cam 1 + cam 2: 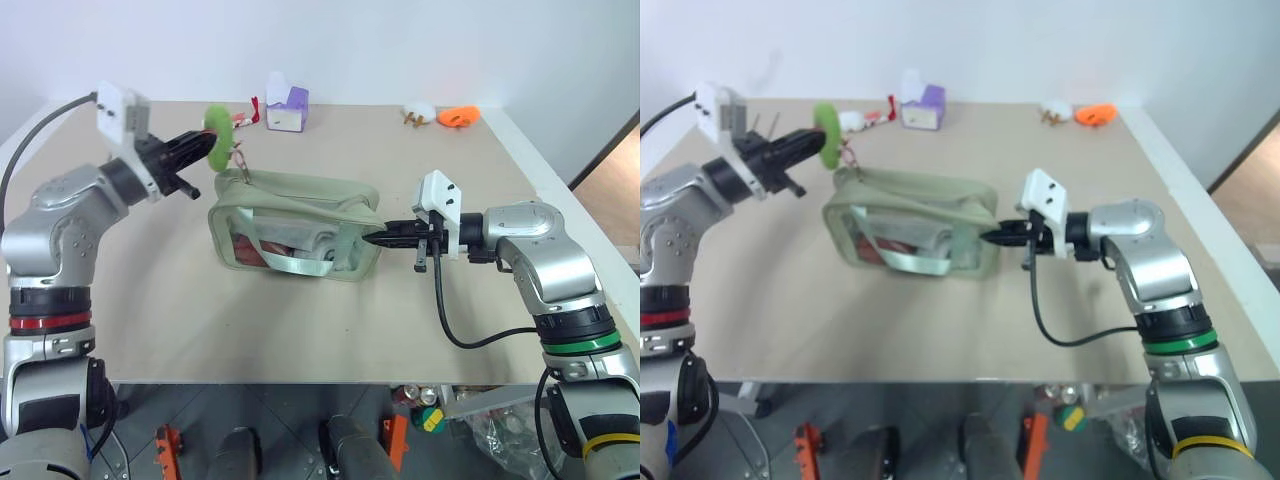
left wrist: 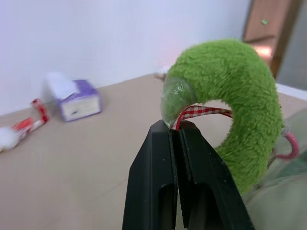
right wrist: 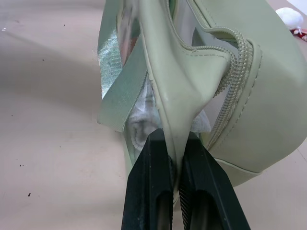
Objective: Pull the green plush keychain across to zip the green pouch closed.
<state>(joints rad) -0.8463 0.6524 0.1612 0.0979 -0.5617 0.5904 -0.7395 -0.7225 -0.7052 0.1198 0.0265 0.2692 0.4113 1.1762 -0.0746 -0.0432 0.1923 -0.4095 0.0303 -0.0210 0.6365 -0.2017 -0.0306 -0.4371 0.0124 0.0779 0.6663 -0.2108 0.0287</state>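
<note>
The green pouch (image 1: 290, 228) lies in the middle of the table, its clear window and webbing strap facing me. My left gripper (image 1: 205, 147) is shut on the green plush keychain (image 1: 218, 128), a fuzzy lime ring held up above the pouch's left end, its clasp (image 1: 241, 160) hanging down to the zipper. In the left wrist view the black fingers pinch the keychain (image 2: 230, 100) at its checked ribbon. My right gripper (image 1: 372, 238) is shut on the pouch's right end; the right wrist view shows its fingers clamping a fabric fold (image 3: 177, 115) beside the zipper.
At the back of the table (image 1: 150, 320) stand a purple and white tissue box (image 1: 287, 107), a small red and white item (image 1: 243, 118), a white toy (image 1: 418, 112) and an orange toy (image 1: 458, 116). The table's right edge runs close to my right arm.
</note>
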